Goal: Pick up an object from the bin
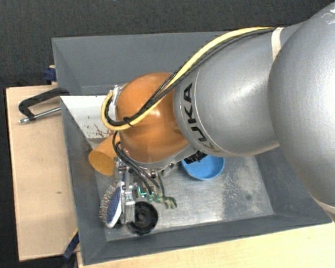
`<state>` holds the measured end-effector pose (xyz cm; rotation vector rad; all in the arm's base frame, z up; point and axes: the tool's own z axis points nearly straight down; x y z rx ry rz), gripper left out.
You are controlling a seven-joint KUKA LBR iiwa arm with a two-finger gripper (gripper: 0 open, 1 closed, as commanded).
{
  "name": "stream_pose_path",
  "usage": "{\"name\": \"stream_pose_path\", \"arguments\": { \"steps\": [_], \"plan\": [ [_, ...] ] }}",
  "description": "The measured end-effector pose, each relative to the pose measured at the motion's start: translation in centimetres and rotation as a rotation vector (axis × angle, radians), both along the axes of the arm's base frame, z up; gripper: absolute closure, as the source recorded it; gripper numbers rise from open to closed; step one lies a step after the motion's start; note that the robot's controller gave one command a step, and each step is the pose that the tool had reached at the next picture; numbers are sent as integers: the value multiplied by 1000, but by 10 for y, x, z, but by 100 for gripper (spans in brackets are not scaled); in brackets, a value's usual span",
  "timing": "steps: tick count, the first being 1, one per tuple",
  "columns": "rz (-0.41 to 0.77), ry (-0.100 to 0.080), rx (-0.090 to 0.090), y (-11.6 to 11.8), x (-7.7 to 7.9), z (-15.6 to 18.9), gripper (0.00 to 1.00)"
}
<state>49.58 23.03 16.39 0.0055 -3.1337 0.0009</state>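
Arm (241, 100) spans bin (244, 194) from right; gripper (128, 196) low beside blue hairbrush (111, 211).

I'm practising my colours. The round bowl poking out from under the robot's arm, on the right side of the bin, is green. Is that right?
Not quite. The bowl is blue, not green. The camera view shows it poking out from under the robot's arm, on the right side of the bin.

Bare bin floor (247, 192) lies right of the blue cup (207, 169); brush (110, 210) and black disc (144, 217) crowd the left.
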Motion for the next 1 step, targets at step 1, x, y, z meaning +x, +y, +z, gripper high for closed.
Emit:
{"name": "stream_pose_path", "arguments": {
  "steps": [1],
  "plan": [
    [317, -26, 8, -12, 12, -87, 0]
  ]
}}
